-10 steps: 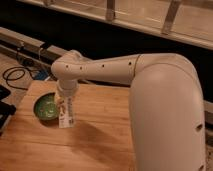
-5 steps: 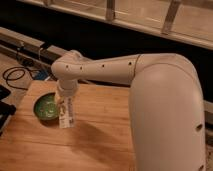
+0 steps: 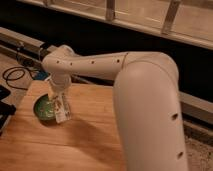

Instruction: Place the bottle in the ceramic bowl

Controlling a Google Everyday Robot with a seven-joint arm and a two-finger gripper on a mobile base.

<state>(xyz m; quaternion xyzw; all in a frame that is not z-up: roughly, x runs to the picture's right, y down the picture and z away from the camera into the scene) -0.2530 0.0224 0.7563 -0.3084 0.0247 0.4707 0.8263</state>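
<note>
- The gripper (image 3: 58,98) is hanging at the end of the white arm (image 3: 95,65), over the far left part of the wooden table (image 3: 90,135), with its jaws closed on the bottle (image 3: 62,111)
- The bottle is being carried roughly upright, slightly tilted, with its lower end pointing down toward the table, just at the right edge of the ceramic bowl (image 3: 45,107)
- The ceramic bowl is sitting on the table toward the left side, and its green inside is showing no contents where it is visible; part of it is being covered by the bottle and gripper
- The pick-up seems done, judging by the bottle being off the table and in the grip; whether its bottom is touching the bowl rim or the table cannot be told from this view
- The placing is not yet done: the bottle is appearing beside or over the right rim rather than resting inside the bowl
- What is left, as a judgement: shifting the bottle a little left over the bowl's middle, lowering it, and letting go so it is lying or standing inside
- The risk to watch is the bottle catching the rim and tipping out onto the table
</note>
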